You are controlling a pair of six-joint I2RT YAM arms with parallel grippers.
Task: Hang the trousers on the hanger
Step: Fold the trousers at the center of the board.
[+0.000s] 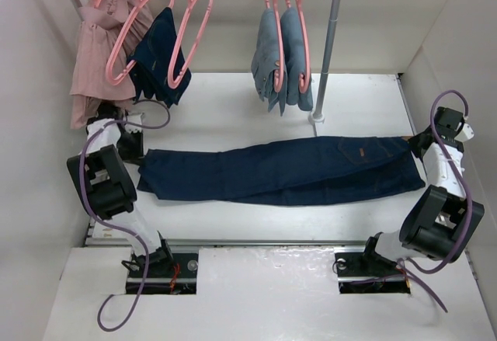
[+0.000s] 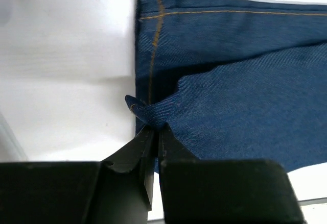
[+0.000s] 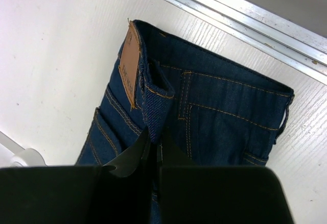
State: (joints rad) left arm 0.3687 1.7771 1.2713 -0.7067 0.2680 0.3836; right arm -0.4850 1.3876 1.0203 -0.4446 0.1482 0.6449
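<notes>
The trousers, long dark navy jeans, lie flat across the table, hems to the left and waist to the right. My left gripper is at the hem end. In the left wrist view it is shut on a pinched fold of the hem. My right gripper is at the waist end. In the right wrist view it is shut on the waistband beside the tan label. An empty pink hanger hangs on the rail at the back left, apart from both grippers.
A pink garment and a small dark navy garment hang at the back left. Light blue-grey jeans hang on pink hangers at the back centre. The rack's pole stands just behind the trousers. A metal strip runs along the near edge.
</notes>
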